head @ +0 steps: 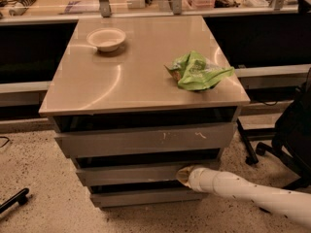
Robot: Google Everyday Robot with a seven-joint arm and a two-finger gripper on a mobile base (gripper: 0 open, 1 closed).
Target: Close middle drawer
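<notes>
We see wide, shallow grey metal middle drawer [131, 173] directly below scratched grey drawer front [146, 140], seemingly slightly out, long axis left-right. Gripper [184, 175] below scratched front's right part, against middle drawer's front. Apart or together: we can't say. Push runs straight back.

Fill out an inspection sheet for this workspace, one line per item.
Surface: tan cabinet top, glossy, carrying two items.
Job's things: middle drawer, plain grey front with a dark gap above it; appears not fully shut.
Clutter: white bowl at the top's back left; crumpled green bag near its right edge.
Grippers: hand at the right end of the middle drawer's front, on a white arm coming from the lower right.
Cables: thin dark line on the floor at far left, possibly a cable; cannot tell.
Surroundings: scratched top drawer, bottom drawer, black office chair at right, dark chair leg on the speckled floor, cluttered counter behind.
</notes>
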